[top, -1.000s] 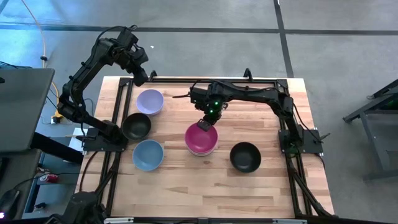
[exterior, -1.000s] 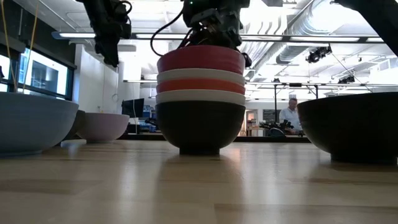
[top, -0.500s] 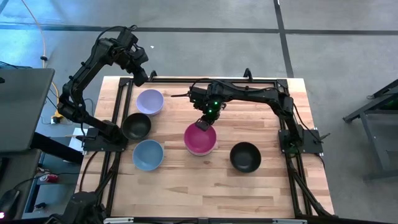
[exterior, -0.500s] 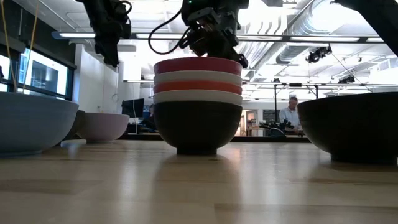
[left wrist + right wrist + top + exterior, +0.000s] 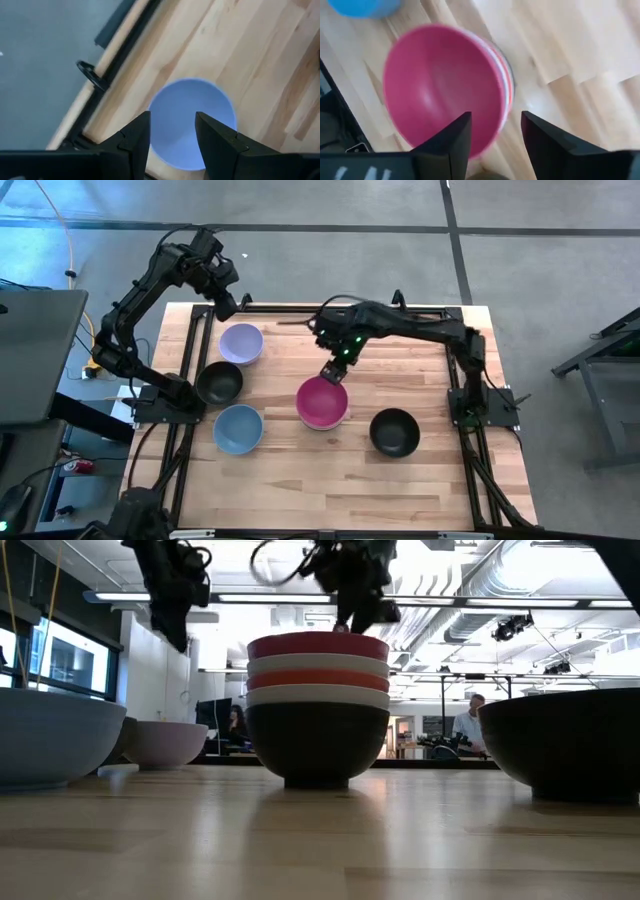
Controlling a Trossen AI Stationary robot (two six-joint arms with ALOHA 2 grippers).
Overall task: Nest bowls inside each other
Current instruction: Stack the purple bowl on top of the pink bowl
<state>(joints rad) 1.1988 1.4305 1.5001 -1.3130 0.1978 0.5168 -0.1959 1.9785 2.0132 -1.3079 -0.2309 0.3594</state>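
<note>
A stack of bowls [image 5: 322, 402] is shown near the middle of the counter [image 5: 340, 480], with a magenta bowl [image 5: 442, 87] uppermost; in the low view a red bowl [image 5: 318, 679] and two white bowls are seen banded beneath it, all seated in a black bowl [image 5: 318, 745]. The right hand [image 5: 331, 370] is poised just above the far rim of the stack, its fingers spread and nothing held between them, so the step in hand is judged to be the release of the magenta bowl onto the stack. Four bowls are not yet nested: a lavender bowl [image 5: 241, 344], a second black bowl [image 5: 219, 383] and a blue bowl [image 5: 238, 429] on the left side of the counter, and a third black bowl [image 5: 394, 432] to the right of the stack. The left hand [image 5: 226, 305] is held over the far left corner of the counter, above the lavender bowl, its fingers parted and empty. The next move is judged to call for one hand to be lowered over the rim of a loose bowl, closed on that rim, and carried level to the stack so that the bowl is set down centred; the black bowl on the right lies nearest the right arm. No brand, label or legible writing is to be made out on any bowl, on the arms or on the counter.
</note>
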